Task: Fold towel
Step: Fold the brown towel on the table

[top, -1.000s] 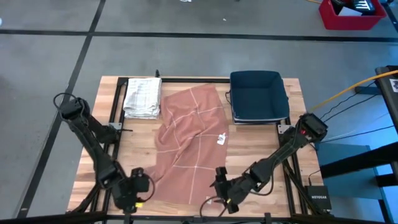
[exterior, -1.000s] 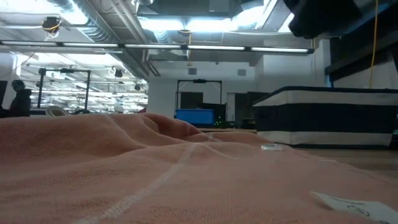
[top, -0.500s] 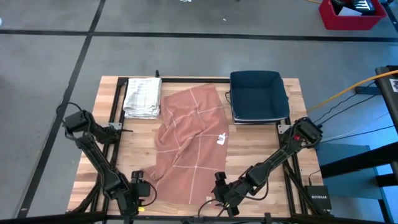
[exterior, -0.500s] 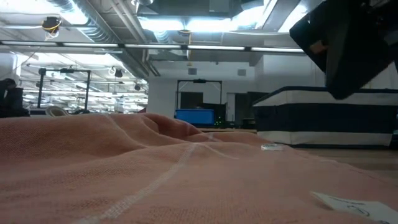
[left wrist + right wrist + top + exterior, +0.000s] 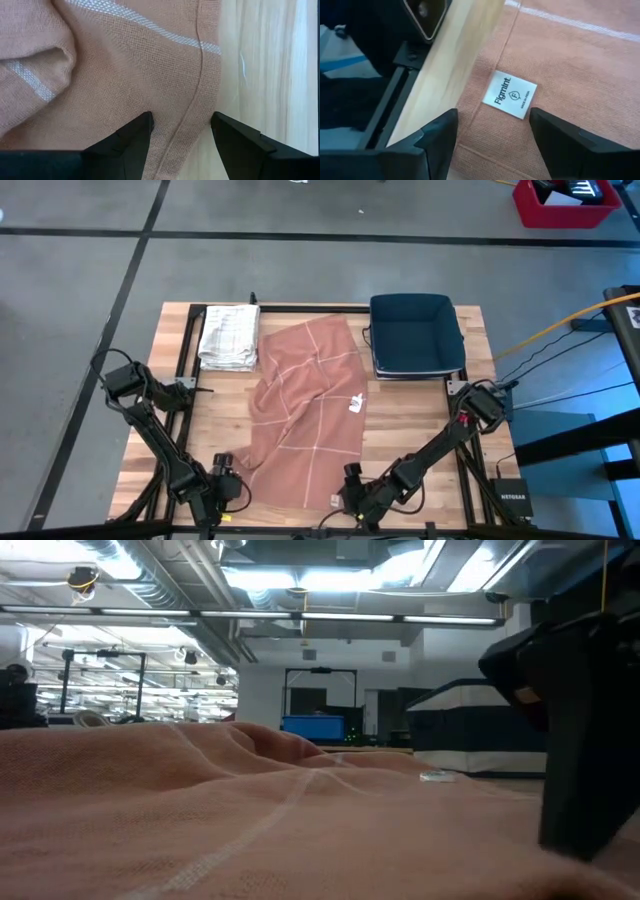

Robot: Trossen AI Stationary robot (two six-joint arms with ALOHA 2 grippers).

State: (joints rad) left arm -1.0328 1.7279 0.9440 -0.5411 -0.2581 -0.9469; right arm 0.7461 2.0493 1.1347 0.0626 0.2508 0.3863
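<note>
A salmon towel [image 5: 305, 400] with thin white lines lies rumpled on the wooden table, running from the far middle to the near edge. My left gripper [image 5: 232, 488] is low over its near left corner. It is open, with the hemmed edge [image 5: 192, 115] between the fingers [image 5: 181, 122]. My right gripper [image 5: 347, 488] is low over the near right corner, also open. A white label [image 5: 510, 94] shows just ahead of its fingers [image 5: 492, 120]. In the low view the right gripper [image 5: 590, 740] stands dark at the picture's right, over the cloth [image 5: 200, 810].
A folded pale checked cloth [image 5: 230, 335] lies at the far left, beside the towel's far end. A dark blue bin [image 5: 415, 335] stands at the far right. Black frame rails [image 5: 190, 370] run along the table's sides. The table's near edge [image 5: 437, 75] is close to the right gripper.
Both grippers have come down toward the towel's near corners, the left at the near left and the right at the near right. In the low view the right gripper has sunk into the picture and now covers the label. The towel has kept still.
</note>
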